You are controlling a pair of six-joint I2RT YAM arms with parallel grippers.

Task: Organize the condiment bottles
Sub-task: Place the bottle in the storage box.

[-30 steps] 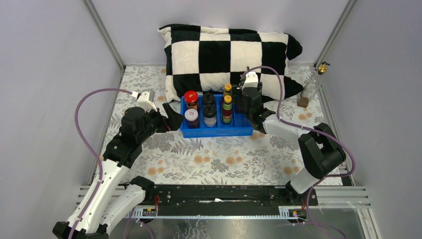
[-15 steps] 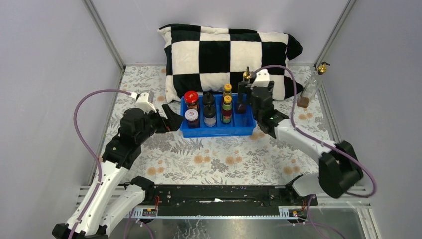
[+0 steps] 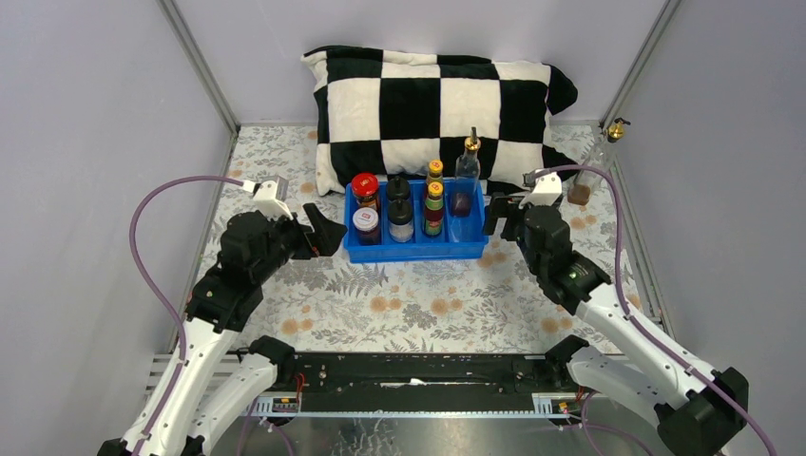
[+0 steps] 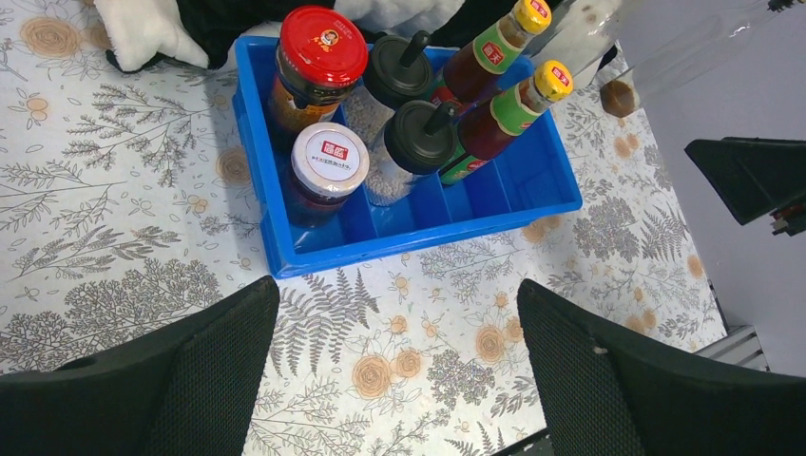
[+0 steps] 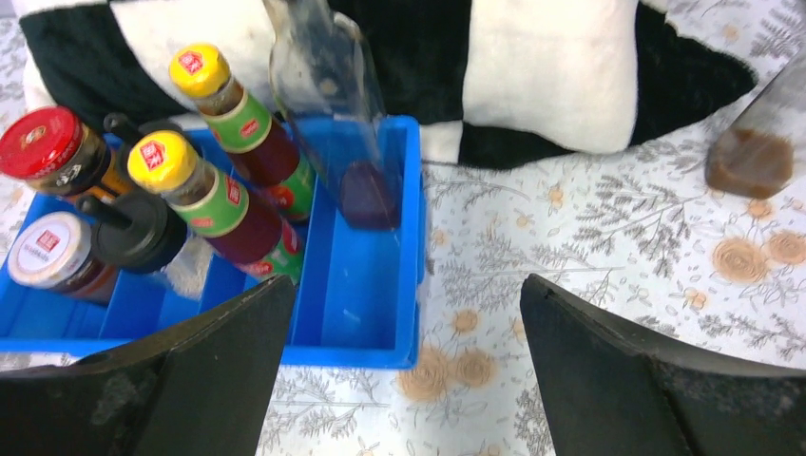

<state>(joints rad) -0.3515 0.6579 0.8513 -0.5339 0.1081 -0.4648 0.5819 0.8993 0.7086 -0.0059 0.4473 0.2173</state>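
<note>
- Floral cloth [image 3: 418, 304] covered the table, with a chequered pillow [image 3: 437, 95] at the back.
- Seven condiment bottles [image 3: 400, 217] stood in the blue tray [image 3: 418, 253]. One tall glass bottle [image 5: 366, 195] sat in the end compartment, ahead of the right gripper [image 5: 404, 304] and slightly left of its fingers [image 5: 219, 370].
- The second tall bottle [image 3: 594, 166] stood tilted at the far corner, ahead and well right of those fingers.
- It looked smooth, top-heavy and breakable; a hold around the body, below the gold spout, seemed safest.
- Right fingers were spread wide, empty, touching nothing.
- The left gripper [image 4: 396, 294] also had its fingers [image 4: 190, 370] spread wide and empty, the tray just ahead.
</note>
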